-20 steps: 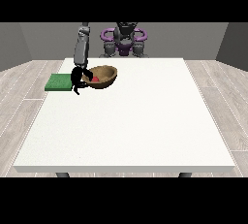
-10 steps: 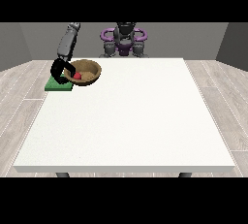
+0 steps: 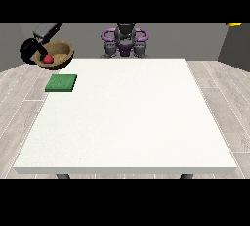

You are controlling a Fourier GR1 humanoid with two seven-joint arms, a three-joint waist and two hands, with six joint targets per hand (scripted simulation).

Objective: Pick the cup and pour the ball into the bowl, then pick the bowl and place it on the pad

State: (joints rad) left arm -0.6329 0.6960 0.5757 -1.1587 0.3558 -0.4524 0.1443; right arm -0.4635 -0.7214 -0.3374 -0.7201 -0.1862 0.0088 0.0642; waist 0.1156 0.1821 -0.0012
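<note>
A brown bowl (image 3: 58, 53) with a red ball (image 3: 48, 59) inside hangs in the air beyond the table's far left corner, tilted towards the camera. The black hand at the view's left (image 3: 29, 52) is curled on the bowl's left rim and holds it up. The green pad (image 3: 61, 83) lies flat on the white table (image 3: 127, 122) near its far left corner, below and slightly right of the bowl, with nothing on it. No cup shows on the table. The hand at the view's right cannot be seen.
The robot's torso (image 3: 125, 38) stands behind the table's far edge at the middle. A small yellow thing (image 3: 233, 24) shows at the top right edge of the view, away from the table.
The hand has carried the bowl with the ball up and to the left, from the right of the pad to a spot past the table's corner. The pad now lies uncovered.
</note>
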